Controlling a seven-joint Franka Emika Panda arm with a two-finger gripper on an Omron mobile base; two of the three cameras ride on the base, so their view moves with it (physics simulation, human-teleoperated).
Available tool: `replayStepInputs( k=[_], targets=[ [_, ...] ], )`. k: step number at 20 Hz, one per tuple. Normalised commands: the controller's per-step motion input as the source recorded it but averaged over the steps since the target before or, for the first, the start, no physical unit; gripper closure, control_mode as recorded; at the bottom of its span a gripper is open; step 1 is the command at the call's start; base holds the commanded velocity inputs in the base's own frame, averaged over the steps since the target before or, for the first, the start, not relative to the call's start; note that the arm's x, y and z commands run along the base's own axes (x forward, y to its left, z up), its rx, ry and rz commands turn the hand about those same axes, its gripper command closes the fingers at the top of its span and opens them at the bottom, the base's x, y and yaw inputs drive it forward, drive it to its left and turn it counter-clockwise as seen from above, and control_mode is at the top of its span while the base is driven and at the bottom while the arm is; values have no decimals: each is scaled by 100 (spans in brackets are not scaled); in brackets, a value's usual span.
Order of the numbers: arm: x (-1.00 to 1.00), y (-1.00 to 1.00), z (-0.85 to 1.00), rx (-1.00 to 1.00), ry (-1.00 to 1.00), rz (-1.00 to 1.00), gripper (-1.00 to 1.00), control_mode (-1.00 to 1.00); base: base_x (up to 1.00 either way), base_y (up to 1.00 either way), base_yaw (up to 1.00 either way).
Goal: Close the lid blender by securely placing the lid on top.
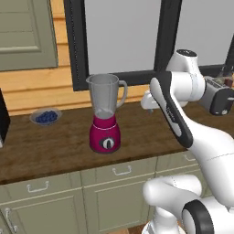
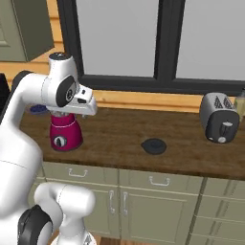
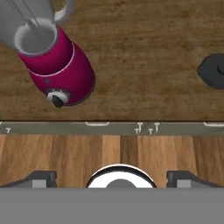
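The blender [image 1: 106, 114] stands on the wooden counter, a magenta base with a black dial under a clear grey jar whose top is uncovered. From above, the blender [image 3: 52, 61] sits at the upper left. The lid [image 2: 153, 146], a dark round flat cap, lies flat on the counter to the right of the blender [image 2: 64, 133]; it also appears at the right edge as the lid [image 3: 214, 71]. My gripper [image 3: 113, 177] hangs above the counter's front edge between the two, open with nothing between its fingers, touching neither.
A silver toaster [image 2: 219, 118] stands at the far right of the counter [image 2: 119, 134]. A grey bowl of blueberries [image 1: 45, 117] sits left of the blender, and a black appliance [image 1: 3, 121] at the left edge. Cabinet drawers run below and a window behind.
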Motion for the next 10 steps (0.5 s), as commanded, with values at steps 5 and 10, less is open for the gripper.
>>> replayStepInputs(
  k=[5, 10],
  targets=[
    [0, 0, 0, 0, 0, 0, -100, 100, 30, -50, 2],
    [0, 0, 0, 0, 0, 0, -100, 100, 31, -49, 9]
  ],
)
